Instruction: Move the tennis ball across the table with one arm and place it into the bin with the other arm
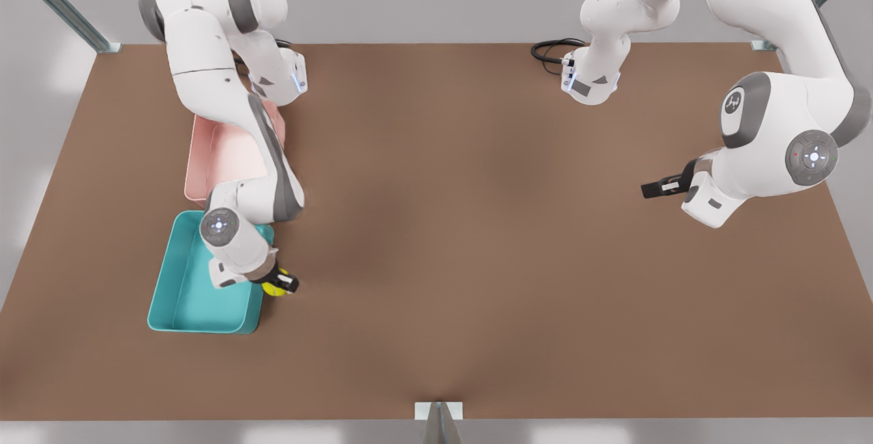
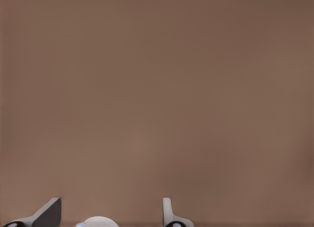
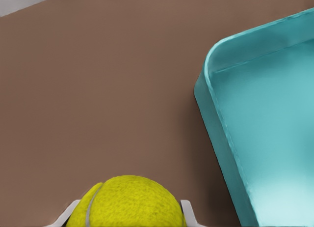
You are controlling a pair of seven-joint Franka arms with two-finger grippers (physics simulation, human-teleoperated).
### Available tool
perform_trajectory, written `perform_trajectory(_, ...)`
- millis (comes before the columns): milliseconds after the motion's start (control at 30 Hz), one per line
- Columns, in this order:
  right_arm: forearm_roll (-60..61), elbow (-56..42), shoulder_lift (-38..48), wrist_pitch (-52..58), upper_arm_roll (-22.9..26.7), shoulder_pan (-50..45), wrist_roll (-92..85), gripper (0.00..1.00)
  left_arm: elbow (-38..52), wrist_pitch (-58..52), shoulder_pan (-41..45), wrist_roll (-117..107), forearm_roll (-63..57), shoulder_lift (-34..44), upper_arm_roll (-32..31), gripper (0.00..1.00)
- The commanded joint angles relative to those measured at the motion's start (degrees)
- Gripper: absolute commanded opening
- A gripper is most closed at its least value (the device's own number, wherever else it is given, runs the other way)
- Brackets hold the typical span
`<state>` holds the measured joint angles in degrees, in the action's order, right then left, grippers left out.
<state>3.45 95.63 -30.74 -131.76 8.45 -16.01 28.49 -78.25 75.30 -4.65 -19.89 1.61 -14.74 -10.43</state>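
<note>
**Tennis ball gripped beside the teal bin**

The right gripper is clamped on the tennis ball, its two fingers pressed against opposite sides of the ball, as the right wrist view shows with the ball wedged between the pale fingertips. Ball and gripper sit over the brown table, just beside the teal bin, off the wall of the bin that faces the table's middle. From the wrist, the bin's rounded corner lies close to the ball but apart from it; the ball is outside the bin. The bin lies near the table's edge on the front view's left, with a pale pink bin touching or nearly touching its far end.

The left gripper waits well apart, near the table's edge on the front view's right, above bare tabletop; its fingers stand spread with nothing between them
</note>
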Motion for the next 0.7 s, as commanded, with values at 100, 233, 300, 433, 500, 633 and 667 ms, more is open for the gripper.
perform_trajectory(100,-0.4,-0.1,-0.6,13.1,6.8,3.2,-35.6,0.7,0.0,-0.1,0.0,-0.8,-0.1,0.1,0.0,1.0)
perform_trajectory(233,-0.4,-0.2,-1.6,13.1,7.6,3.4,-37.1,1.0,0.0,-0.1,0.0,-0.8,-0.1,0.1,0.0,1.0)
perform_trajectory(300,-0.3,-1.5,1.2,18.8,7.4,3.3,-36.6,1.0,0.0,-0.2,0.0,-0.8,-0.1,0.1,0.0,1.0)
perform_trajectory(433,-2.0,-8.2,14.1,40.7,6.8,1.8,-35.0,1.0,0.0,-0.2,0.1,-2.1,0.0,0.2,-0.1,1.0)
perform_trajectory(500,-6.5,-8.3,20.5,44.8,3.8,2.0,-37.4,1.0,0.0,-0.2,0.2,-2.1,0.0,0.2,-0.1,1.0)
perform_trajectory(633,-5.9,-14.4,21.2,53.5,1.9,2.9,-33.9,1.0,0.0,-0.2,0.2,-2.6,0.0,0.2,-0.2,1.0)
perform_trajectory(667,-5.9,-14.7,21.2,53.8,1.9,3.0,-33.9,1.0,0.0,-0.3,0.2,-2.5,0.0,0.2,-0.2,1.0)
